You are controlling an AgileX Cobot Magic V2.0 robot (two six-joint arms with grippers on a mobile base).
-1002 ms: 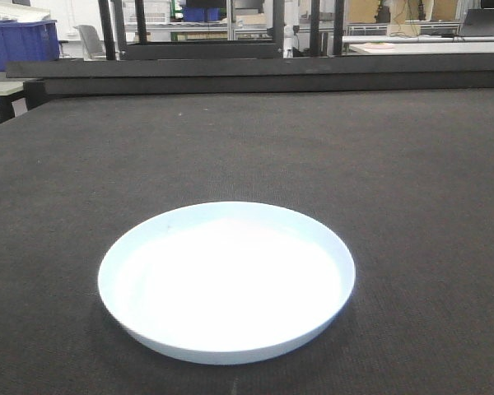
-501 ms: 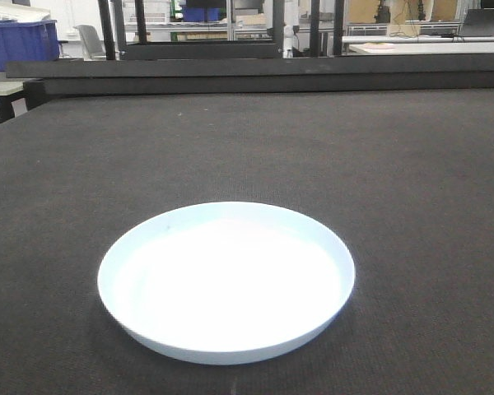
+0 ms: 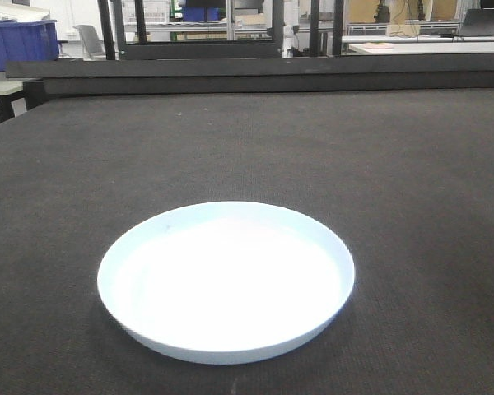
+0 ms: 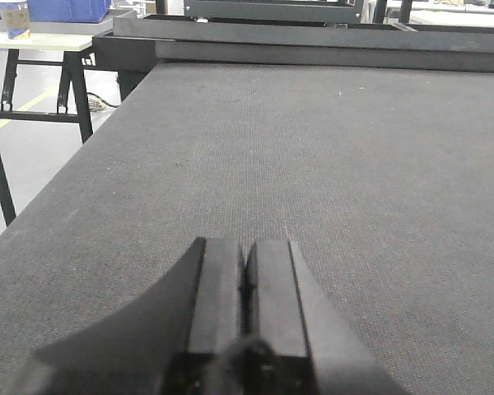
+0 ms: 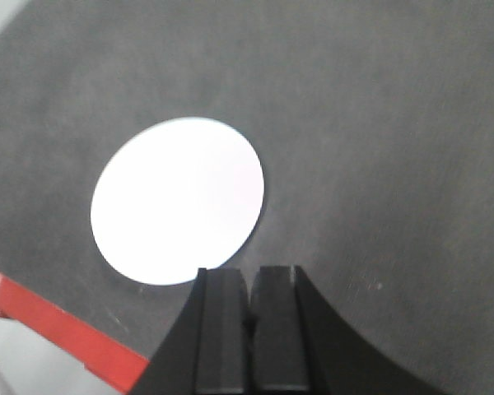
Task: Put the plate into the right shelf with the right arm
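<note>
plate (image 3: 226, 284) flat on dark table (image 3: 395, 164) | right gripper (image 5: 249, 276) fingers together, empty, above table | left gripper (image 4: 245, 247) fingers together, empty

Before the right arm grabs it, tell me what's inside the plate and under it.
The plate is empty: only its bare white inside shows. It rests on the dark mat. The patch directly beneath is covered by the plate.

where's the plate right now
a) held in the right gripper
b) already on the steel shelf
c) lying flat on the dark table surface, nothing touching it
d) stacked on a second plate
C: the plate lies flat and alone on the dark table surface, and the right gripper is shut, empty and clear of it.
</note>
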